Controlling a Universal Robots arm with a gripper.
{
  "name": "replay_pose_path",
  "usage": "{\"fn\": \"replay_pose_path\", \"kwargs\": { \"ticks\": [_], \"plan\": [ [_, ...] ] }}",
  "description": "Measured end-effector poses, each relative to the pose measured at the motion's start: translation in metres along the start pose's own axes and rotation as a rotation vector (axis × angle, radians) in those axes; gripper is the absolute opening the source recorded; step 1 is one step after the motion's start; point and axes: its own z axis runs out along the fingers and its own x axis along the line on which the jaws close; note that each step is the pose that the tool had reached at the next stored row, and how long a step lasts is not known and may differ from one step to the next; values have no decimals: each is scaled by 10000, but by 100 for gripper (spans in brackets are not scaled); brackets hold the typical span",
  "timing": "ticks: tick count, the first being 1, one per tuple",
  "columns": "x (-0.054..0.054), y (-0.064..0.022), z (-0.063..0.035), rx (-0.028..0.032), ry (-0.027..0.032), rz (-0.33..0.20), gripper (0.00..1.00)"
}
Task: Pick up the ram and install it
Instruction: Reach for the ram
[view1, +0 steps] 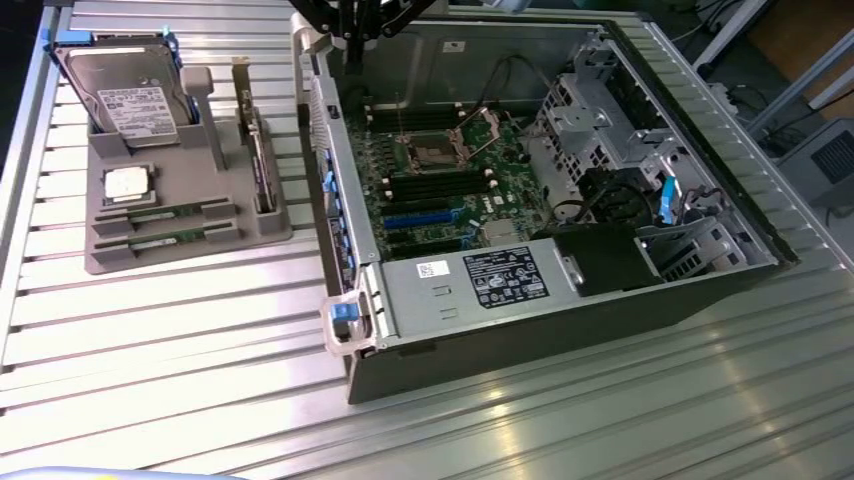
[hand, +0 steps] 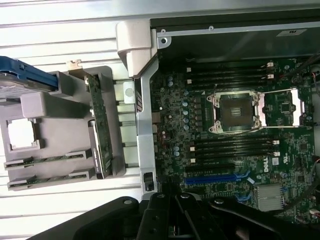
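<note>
Two ram sticks, thin green boards, lie on edge in the front slots of a grey parts tray (view1: 200, 250); the nearer-to-case pair reads as ram (view1: 163, 214) and a second stick (view1: 160, 240). In the wrist view the ram (hand: 47, 161) sits beside its twin (hand: 47, 178). My gripper (view1: 354, 55) hangs shut with nothing in it, high over the far corner of the open computer case, well away from the tray. Its black fingers (hand: 176, 205) meet at the picture's edge. Black memory slots (hand: 232, 147) flank the empty processor socket (hand: 235, 112).
The tray also holds a hard drive (view1: 127, 95), a silver processor chip (view1: 127, 183) and an upright expansion card (view1: 254, 150). The open case (view1: 360, 230) with motherboard (view1: 454, 170), power supply (view1: 494, 280) and drive cage (view1: 601, 110) lies on a ribbed metal table (view1: 200, 360).
</note>
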Motion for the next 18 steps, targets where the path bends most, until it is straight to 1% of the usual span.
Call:
{"fn": "replay_pose_path", "kwargs": {
  "ticks": [6, 18],
  "plan": [
    [46, -4, -1, 0, 0, 0, 10],
    [195, -15, -5, 0, 0, 1, 10]
  ]
}}
